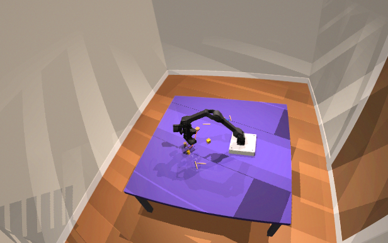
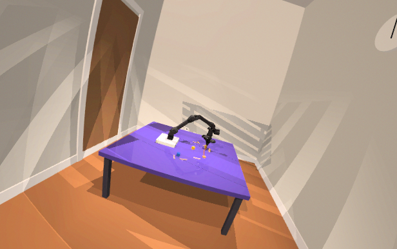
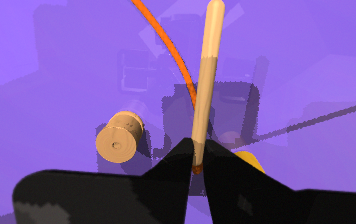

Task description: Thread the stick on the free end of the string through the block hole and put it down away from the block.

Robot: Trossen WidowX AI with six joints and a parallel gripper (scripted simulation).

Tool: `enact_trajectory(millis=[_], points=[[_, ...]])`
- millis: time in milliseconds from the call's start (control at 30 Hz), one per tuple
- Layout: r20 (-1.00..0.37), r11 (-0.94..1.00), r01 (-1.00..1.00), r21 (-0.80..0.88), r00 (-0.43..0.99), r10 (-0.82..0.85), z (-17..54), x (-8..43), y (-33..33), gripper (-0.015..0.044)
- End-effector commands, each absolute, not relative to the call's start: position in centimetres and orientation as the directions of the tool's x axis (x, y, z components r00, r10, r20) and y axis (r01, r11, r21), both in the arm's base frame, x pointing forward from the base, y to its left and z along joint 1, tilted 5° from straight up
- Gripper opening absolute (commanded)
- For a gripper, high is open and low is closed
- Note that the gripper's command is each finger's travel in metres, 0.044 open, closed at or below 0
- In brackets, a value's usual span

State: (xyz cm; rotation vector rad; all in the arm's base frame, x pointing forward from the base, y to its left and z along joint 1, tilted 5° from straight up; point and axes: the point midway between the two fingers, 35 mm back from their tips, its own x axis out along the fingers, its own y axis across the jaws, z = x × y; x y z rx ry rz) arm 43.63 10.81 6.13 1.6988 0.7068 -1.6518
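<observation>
My gripper [image 1: 191,144] [image 2: 207,144] [image 3: 196,146] is shut on the string's stick [image 3: 205,90], above the table. In the wrist view the stick's long free part points up the picture; its orange-brown end sits between the fingertips. The orange string [image 1: 196,135] [image 2: 204,152] [image 3: 173,50] runs to the round wooden button [image 1: 197,128] [image 2: 203,157] and passes behind the stick in the wrist view. A small yellow block [image 1: 208,140] [image 2: 193,148] stands between gripper and arm base; I cannot make out its hole. The stick is outside it.
A wooden cylinder [image 1: 185,144] [image 3: 116,144] stands close by. A yellow object [image 1: 188,152] [image 3: 250,161] is partly hidden by a finger in the wrist view. Loose sticks [image 1: 206,124] [image 1: 201,163] [image 2: 183,159] and a blue cube [image 2: 178,154] lie farther off.
</observation>
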Motion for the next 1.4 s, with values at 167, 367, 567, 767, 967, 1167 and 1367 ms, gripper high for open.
enact_trajectory(millis=[167, 367, 567, 767, 967, 1167, 1367], points=[[-0.996, -0.643, 0.761, 0.088, 0.061, -0.064, 6.2, 44.5, 11.8, 0.0000], [-0.996, -0.644, 0.760, 0.088, 0.061, -0.063, 6.2, 44.9, 12.4, 0.0000], [-0.996, -0.645, 0.759, 0.087, 0.061, -0.063, 6.1, 45.3, 13.0, 0.0000], [-0.996, -0.646, 0.758, 0.087, 0.061, -0.062, 6.1, 45.7, 13.6, 0.0000], [-0.996, -0.646, 0.758, 0.086, 0.061, -0.062, 5.9, 45.6, 13.6, 0.0000], [-0.996, -0.646, 0.758, 0.086, 0.061, -0.061, 5.4, 45.2, 13.8, 0.0000], [-0.996, -0.646, 0.758, 0.086, 0.061, -0.061, 4.9, 44.8, 13.9, 0.0000]])
